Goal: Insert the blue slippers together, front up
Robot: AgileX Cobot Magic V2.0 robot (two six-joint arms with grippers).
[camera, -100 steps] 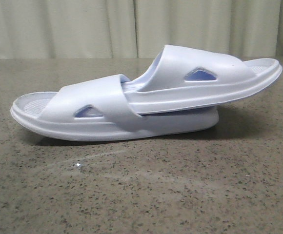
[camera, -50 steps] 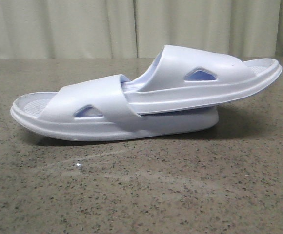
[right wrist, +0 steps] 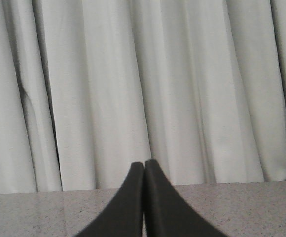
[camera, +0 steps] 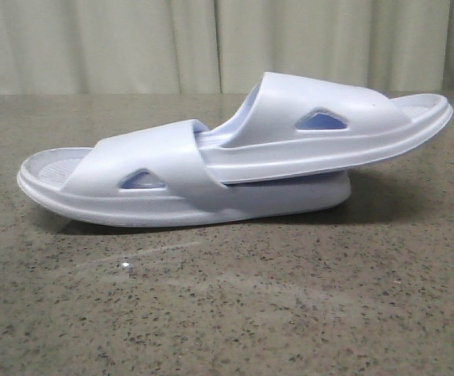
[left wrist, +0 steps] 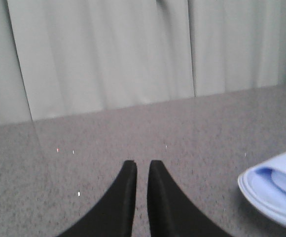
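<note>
The left gripper (left wrist: 142, 168) had its jaws almost pressed together with nothing between them, and the right gripper (right wrist: 144, 168) had its jaws pressed tight, also holding nothing. The blue slippers (camera: 235, 157) lay on the speckled table (camera: 227, 313), apart from both grippers. They were very pale blue, one tucked under the other's strap, with small triangle holes in the sides.

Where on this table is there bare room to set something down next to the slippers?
Bare table spans the whole near side, in front of the blue slippers. A narrower strip runs behind them to the curtain. The nested pair fills the middle band almost edge to edge.
</note>
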